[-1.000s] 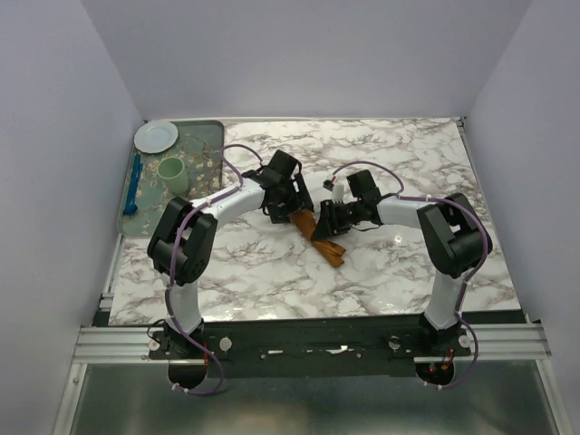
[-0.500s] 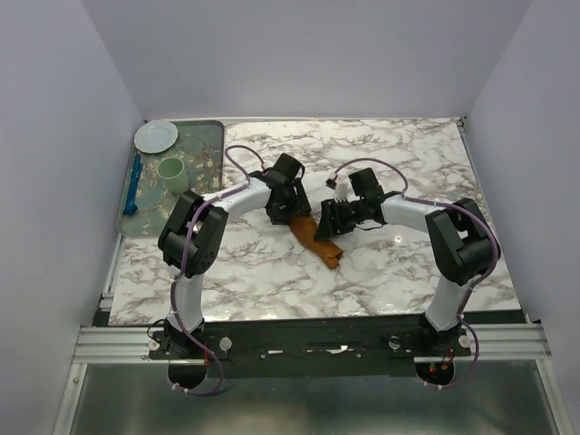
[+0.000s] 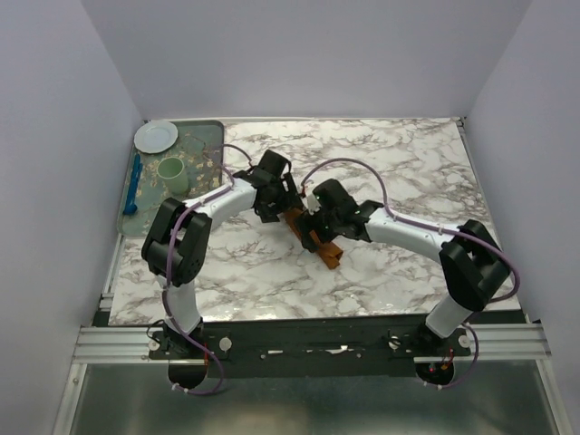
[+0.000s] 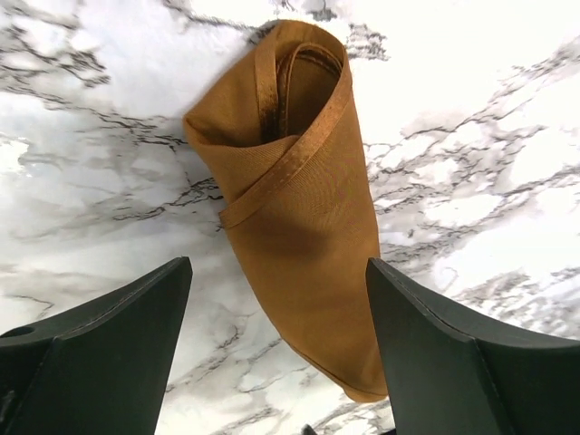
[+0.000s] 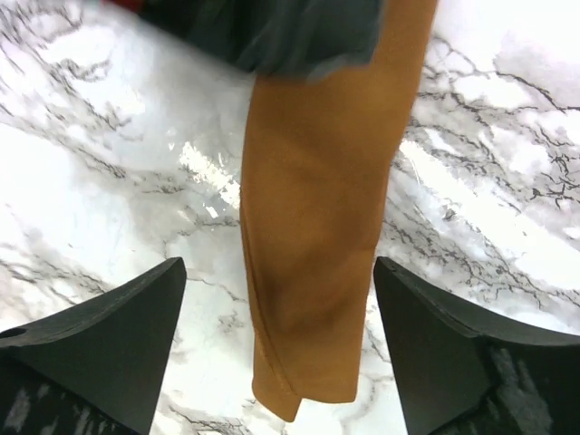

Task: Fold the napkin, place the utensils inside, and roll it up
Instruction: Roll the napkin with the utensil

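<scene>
The rust-orange napkin (image 3: 332, 253) lies rolled into a narrow tube on the marble table (image 3: 408, 163), running diagonally at its middle. In the left wrist view the napkin (image 4: 299, 199) shows its open spiral end at the top. My left gripper (image 4: 277, 272) hangs open over it, one finger on either side, and sits at the roll's far end (image 3: 275, 194). My right gripper (image 5: 279, 267) is also open, straddling the nearer stretch of the napkin (image 5: 317, 227) without touching it, just right of the left one (image 3: 314, 227). The utensils are not visible in the napkin.
A green tray (image 3: 207, 143) at the back left holds a white plate (image 3: 156, 136), a pale green cup (image 3: 172, 170) and a blue utensil (image 3: 134, 184). Lilac walls close in the table on three sides. A dark blurred part of the left gripper (image 5: 272, 36) crosses the right wrist view.
The right gripper has turned above the napkin roll and its jaws have spread wide. The left gripper has shifted a little toward the back left. The roll has stayed put.
</scene>
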Action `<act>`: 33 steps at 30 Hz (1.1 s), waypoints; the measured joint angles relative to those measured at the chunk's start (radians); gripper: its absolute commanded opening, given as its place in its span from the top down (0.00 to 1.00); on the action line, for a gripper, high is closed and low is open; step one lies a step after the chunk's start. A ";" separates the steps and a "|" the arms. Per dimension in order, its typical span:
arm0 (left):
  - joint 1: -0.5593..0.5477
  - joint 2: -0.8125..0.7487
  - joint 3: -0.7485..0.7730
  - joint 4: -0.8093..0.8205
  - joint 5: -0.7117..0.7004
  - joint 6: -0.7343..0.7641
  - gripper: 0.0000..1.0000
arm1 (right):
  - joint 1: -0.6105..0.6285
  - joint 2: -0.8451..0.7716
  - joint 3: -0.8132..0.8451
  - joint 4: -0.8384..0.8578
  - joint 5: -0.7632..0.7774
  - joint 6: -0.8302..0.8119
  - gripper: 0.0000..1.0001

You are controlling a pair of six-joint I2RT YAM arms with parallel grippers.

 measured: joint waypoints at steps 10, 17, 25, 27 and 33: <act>0.081 -0.038 -0.060 0.033 0.101 -0.001 0.14 | 0.183 0.142 0.086 -0.080 0.361 -0.074 0.08; 0.078 -0.027 -0.068 0.048 0.130 -0.008 0.15 | 0.185 0.189 0.114 -0.101 0.439 -0.082 0.22; 0.078 -0.018 -0.068 0.062 0.144 -0.011 0.15 | 0.188 0.195 0.114 -0.102 0.456 -0.072 0.49; 0.078 -0.015 -0.068 0.063 0.147 -0.011 0.15 | 0.188 0.195 0.113 -0.102 0.452 -0.063 0.50; 0.078 -0.006 -0.067 0.066 0.149 -0.010 0.15 | 0.177 0.195 0.095 -0.067 0.404 -0.041 0.57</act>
